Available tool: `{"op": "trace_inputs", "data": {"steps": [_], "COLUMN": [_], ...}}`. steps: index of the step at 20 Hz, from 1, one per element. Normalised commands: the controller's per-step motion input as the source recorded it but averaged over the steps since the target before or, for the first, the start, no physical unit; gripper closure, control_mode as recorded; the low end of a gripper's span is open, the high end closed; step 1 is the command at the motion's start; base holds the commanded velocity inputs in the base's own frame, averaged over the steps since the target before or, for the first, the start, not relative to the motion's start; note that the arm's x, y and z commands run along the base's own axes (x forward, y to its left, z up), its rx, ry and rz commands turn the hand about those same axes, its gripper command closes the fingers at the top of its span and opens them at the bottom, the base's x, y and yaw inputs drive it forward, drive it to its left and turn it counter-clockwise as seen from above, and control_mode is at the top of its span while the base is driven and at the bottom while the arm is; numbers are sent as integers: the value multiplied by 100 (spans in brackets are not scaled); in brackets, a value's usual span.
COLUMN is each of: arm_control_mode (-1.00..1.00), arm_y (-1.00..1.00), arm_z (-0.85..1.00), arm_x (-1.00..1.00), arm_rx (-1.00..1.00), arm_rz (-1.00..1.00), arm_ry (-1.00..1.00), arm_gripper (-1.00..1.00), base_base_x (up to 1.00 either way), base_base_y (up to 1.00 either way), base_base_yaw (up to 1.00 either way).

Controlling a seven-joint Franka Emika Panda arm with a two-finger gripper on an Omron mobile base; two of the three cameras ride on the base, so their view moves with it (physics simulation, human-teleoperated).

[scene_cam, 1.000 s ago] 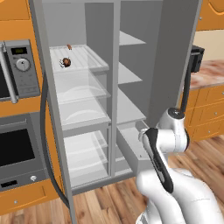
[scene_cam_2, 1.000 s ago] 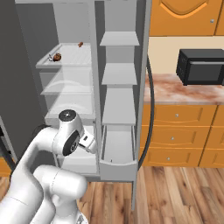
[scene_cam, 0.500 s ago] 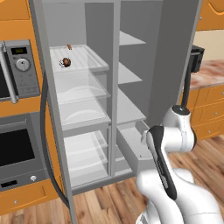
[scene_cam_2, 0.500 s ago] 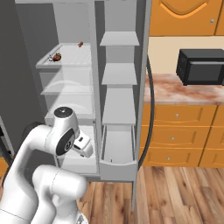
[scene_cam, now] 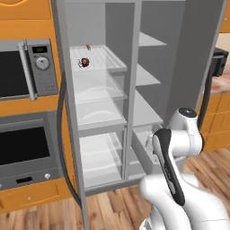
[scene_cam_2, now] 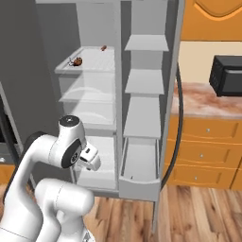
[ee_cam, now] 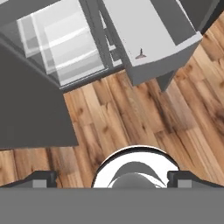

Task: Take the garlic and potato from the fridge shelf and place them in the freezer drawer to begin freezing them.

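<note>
The potato (scene_cam: 84,62) (scene_cam_2: 77,61), brown with dark patches, sits near the front left of the top white fridge shelf (scene_cam: 108,63) (scene_cam_2: 97,61). The grey freezer drawer (scene_cam_2: 139,182) (ee_cam: 166,57) stands pulled out at the bottom of the right compartment. On its pale floor lies a faint pale bulb with a thin stem, apparently the garlic (ee_cam: 140,54). My gripper (scene_cam_2: 90,159) (ee_cam: 113,177) hangs low in front of the fridge, left of the drawer. It points down at the wood floor and is open, with nothing between its fingertips (ee_cam: 43,177).
A tiny orange-red piece (scene_cam: 88,46) (scene_cam_2: 103,47) lies at the back of the same shelf. Clear curved-front bins (scene_cam: 96,114) fill the left compartment below. The open grey fridge door (scene_cam_2: 19,71) stands to the left. A black microwave (scene_cam_2: 227,75) sits on the right counter.
The arm has turned a little and its elbow has shifted sideways. The hand has drawn slightly back and down from the drawer. The jaws stay wide apart.
</note>
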Motion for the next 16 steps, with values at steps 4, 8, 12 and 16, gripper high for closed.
{"op": "trace_inputs", "data": {"steps": [4, 8, 12, 16], "arm_control_mode": [100, 100, 100, 100], "arm_y": [0, 0, 0, 0], "arm_z": [0, 0, 0, 0], "arm_x": [0, 0, 0, 0], "arm_rx": [0, 0, 0, 0], "arm_rz": [0, 0, 0, 0], "arm_ry": [0, 0, 0, 0], "arm_gripper": [-100, -100, -100, -100], "base_base_x": [45, 60, 52, 54], "base_base_y": [0, 0, 4, 17], "base_base_yaw": [33, 30, 27, 22]}}
